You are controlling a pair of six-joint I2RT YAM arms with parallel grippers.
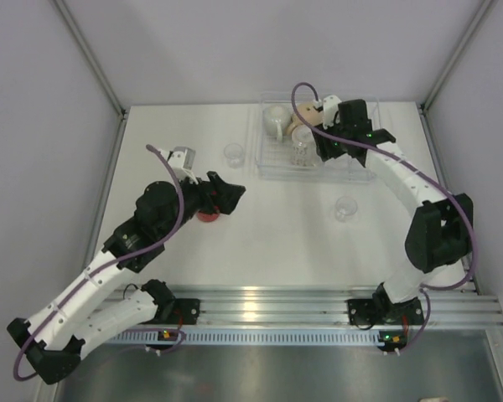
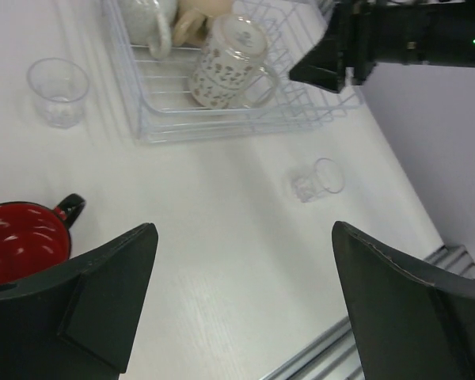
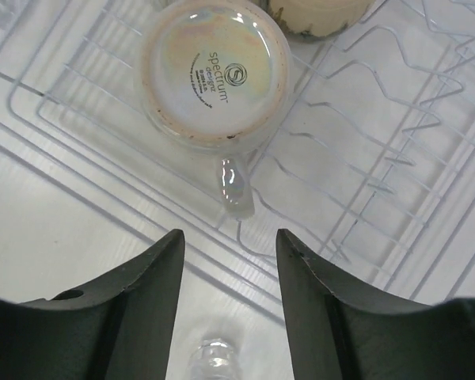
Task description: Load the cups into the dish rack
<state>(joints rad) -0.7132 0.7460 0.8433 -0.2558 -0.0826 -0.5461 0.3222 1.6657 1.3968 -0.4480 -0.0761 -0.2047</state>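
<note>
White tabletop (image 1: 277, 243), clear rack (image 2: 222, 127) holding an upturned speckled mug (image 2: 226, 67); left fingers (image 2: 103, 301) and right fingers (image 3: 127, 317) gape empty.

Clear, ribbed dish rack (image 1: 318, 173) sits at the table's one o'clock. Inside it, a white mug (image 1: 276, 120) is at ten o'clock, a tan mug (image 1: 300, 129) is beside it, and a patterned clear cup (image 3: 215, 73) is turned base up. Outside the rack, a clear glass (image 1: 233, 152) stands upright at nine o'clock. A second glass (image 2: 318, 180) stands upright at five o'clock, and the red mug (image 2: 20, 241) is upright at eight o'clock.

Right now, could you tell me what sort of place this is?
Probably a robot test cell, not a kitchen: white table, plain panel walls on metal framing, left arm and right arm bolted to a rail.
</note>
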